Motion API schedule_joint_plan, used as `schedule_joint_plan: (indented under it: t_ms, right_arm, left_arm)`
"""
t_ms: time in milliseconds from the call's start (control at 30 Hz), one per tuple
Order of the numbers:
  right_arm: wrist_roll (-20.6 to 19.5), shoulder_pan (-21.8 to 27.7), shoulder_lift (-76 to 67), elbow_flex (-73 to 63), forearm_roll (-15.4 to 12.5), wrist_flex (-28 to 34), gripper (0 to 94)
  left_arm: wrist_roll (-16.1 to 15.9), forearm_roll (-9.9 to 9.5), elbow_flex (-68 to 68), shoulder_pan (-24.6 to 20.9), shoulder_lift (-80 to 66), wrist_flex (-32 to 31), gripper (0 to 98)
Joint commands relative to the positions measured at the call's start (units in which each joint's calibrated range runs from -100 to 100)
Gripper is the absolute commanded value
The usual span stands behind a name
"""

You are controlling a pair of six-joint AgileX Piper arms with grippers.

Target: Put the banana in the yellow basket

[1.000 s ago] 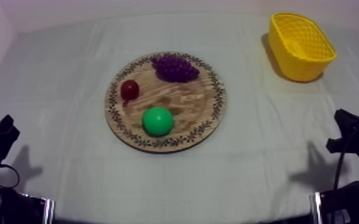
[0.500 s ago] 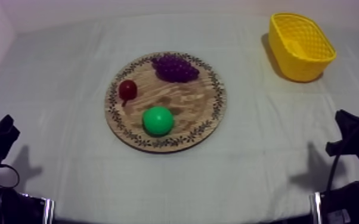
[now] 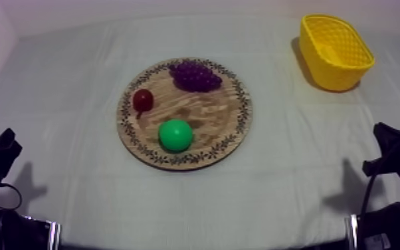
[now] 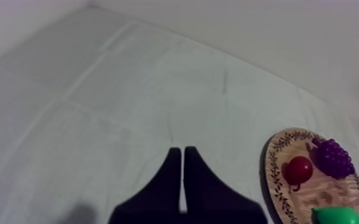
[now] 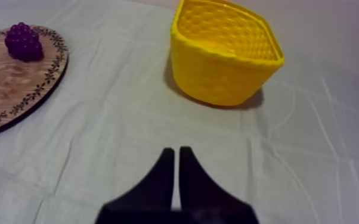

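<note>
Wooden board point(image 3: 237, 106) at the middle of the desk point(image 3: 63, 100), yellow basket point(image 3: 335, 72) at its far right corner.
The board carries a bunch of grapes point(image 3: 195, 75) at its far edge, a small red fruit point(image 3: 143, 100) at its left and a round green fruit point(image 3: 175, 135) nearest the arms. The left gripper point(image 4: 183, 152) and right gripper point(image 5: 176, 152) are held well above the desk at their sides, fingers pressed together on nothing.

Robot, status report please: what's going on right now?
Left gripper, right gripper shut, empty. Board holds grapes, small red fruit, green fruit. Basket off to the right, nothing between.
</note>
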Motion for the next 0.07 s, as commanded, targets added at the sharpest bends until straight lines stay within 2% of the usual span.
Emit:
schedule_joint_plan:
  t_ms: [0,33]
  right_arm:
    - [0.01,0.01,0.03,0.02,0.02,-0.04,0.7]
    - [0.01,0.01,0.03,0.02,0.02,-0.04,0.7]
  left_arm:
    - [-0.01,-0.03,-0.01,-0.01,-0.05,0.0,0.1]
    - [0.0,-0.03,-0.01,-0.01,-0.05,0.0,0.1]
